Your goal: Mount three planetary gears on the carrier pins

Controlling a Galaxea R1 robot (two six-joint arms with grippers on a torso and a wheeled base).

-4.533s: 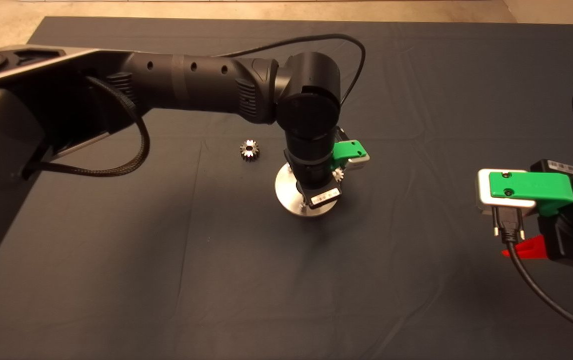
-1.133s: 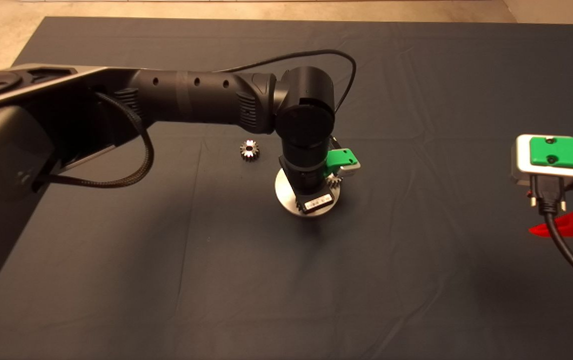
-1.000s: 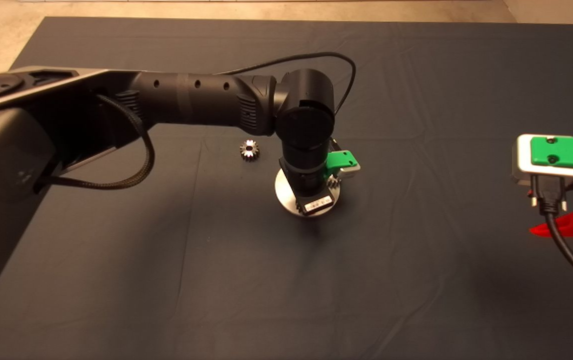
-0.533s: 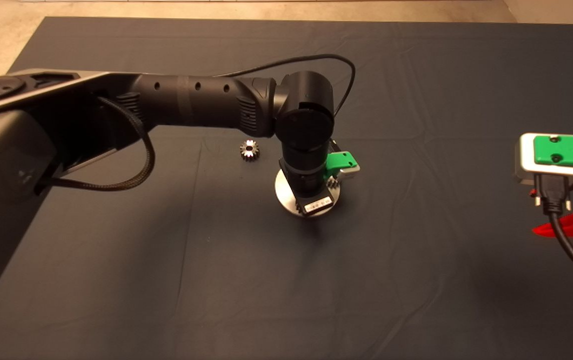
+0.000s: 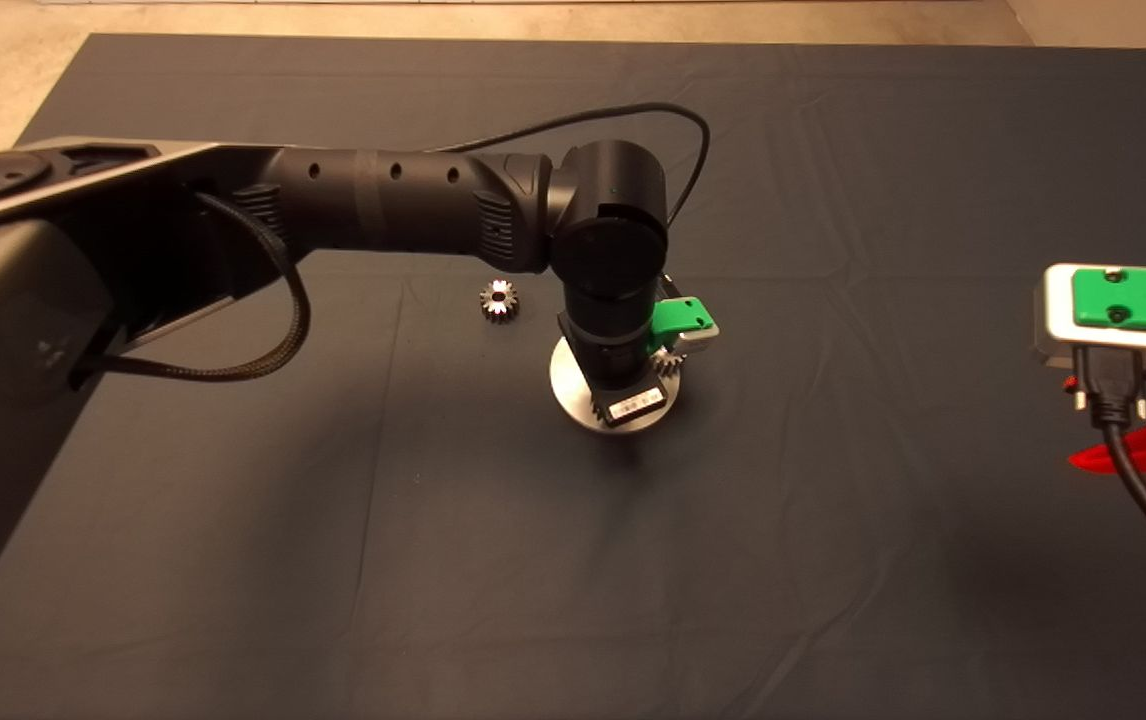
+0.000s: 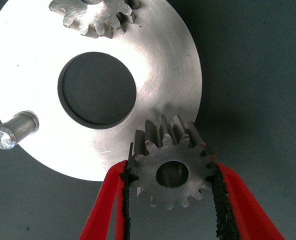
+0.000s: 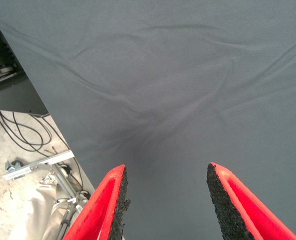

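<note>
My left gripper [image 6: 170,170] is shut on a silver planetary gear [image 6: 170,186], held flat at the near rim of the round silver carrier disc [image 6: 158,65]. Whether it sits on a pin is hidden. A second gear [image 6: 90,17] sits on a carrier pin across the central hole, at the disc's right edge in the head view. One bare pin [image 6: 13,132] stands upright. A third gear [image 5: 499,300] lies loose on the mat, left of the disc [image 5: 565,385]. My right gripper [image 7: 166,172] is open and empty at the mat's right edge [image 5: 1128,455].
The dark mat [image 5: 433,550] covers the table, with bare floor beyond its far edge. My left arm [image 5: 383,200] reaches in across the mat's left half. Cables and a metal bracket [image 7: 33,167] lie on the floor past the mat's edge.
My left gripper has come down a little toward the disc with the gear and has held still for the last second. My right gripper has risen a little.
</note>
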